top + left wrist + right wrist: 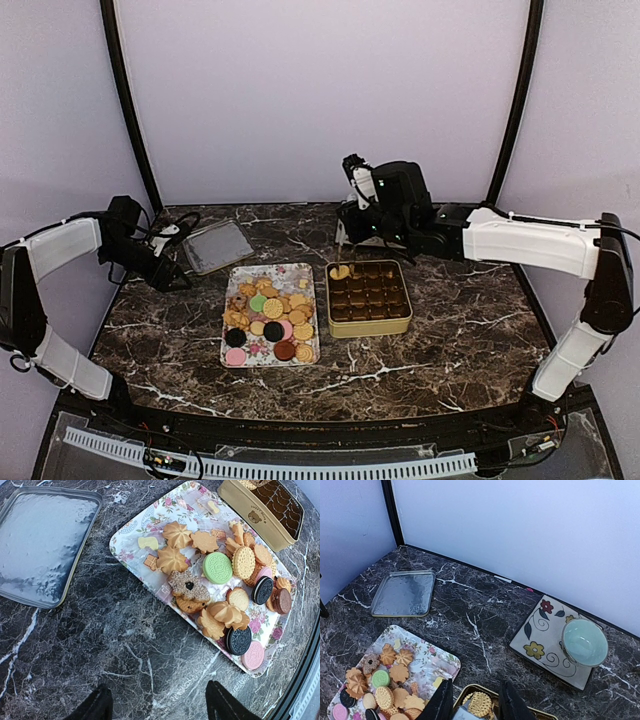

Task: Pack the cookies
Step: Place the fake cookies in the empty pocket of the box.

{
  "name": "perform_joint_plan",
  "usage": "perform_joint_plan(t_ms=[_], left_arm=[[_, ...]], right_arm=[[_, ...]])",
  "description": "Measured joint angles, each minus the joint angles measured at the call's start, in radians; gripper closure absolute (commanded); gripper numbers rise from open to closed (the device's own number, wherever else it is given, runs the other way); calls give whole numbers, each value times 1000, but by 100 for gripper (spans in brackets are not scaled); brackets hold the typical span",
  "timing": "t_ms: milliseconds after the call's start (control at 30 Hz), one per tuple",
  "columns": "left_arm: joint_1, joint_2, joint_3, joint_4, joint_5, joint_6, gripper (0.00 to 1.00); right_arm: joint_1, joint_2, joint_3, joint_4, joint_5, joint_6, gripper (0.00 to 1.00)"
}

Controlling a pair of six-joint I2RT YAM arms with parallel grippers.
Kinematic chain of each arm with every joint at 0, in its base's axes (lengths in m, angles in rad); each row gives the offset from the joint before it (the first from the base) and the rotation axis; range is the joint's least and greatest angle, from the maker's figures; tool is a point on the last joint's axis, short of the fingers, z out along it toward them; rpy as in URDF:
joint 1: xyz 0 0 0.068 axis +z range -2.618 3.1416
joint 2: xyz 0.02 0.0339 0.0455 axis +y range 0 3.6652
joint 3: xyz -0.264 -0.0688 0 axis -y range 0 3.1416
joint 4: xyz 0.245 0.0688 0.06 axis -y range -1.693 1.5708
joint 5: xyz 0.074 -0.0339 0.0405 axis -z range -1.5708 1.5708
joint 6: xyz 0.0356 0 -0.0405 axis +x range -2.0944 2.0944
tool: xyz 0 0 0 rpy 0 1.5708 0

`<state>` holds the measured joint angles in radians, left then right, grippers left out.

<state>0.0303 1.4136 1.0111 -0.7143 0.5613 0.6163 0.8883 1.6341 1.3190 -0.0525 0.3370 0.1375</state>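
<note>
left pincer (157,687): mine, released, both fingers well apart with nothing between them. It hangs over the bare table (450,310), left of the tray and near the lid.
lid (218,246): silver, lying flat at the far left, apart from the tray.
tray (292,272): flowery and rectangular, mid-table, just left of the tin.
cookies (268,315): almost all lie on the tray. Tan shaped ones crowd the far and middle part, with a green disc among them. Dark and pink discs lie toward the near end.
tin (368,328): gold and open, split into a grid of compartments, just right of the tray.
round cookie (480,703): golden, at the tin's far-left corner, below my right fingers, at the tips of the tongs they hold.
right pincer (476,685): mine, pointing more sideways than down over that corner with a finger on either side of the tongs. The gap is narrow, but I cannot tell whether the tongs are grasping the cookie.
plate (540,630): square, with painted flowers, at the far right by the back wall.
bowl (584,642): pale green, standing on the plate's right part.
</note>
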Motion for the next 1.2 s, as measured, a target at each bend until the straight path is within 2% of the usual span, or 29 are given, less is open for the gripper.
perform_joint_plan(t_ms=[1200], left_arm=[[0,0,0,0,7,-1,35]], right_arm=[[-18,0,-3,70,-31,60,75]])
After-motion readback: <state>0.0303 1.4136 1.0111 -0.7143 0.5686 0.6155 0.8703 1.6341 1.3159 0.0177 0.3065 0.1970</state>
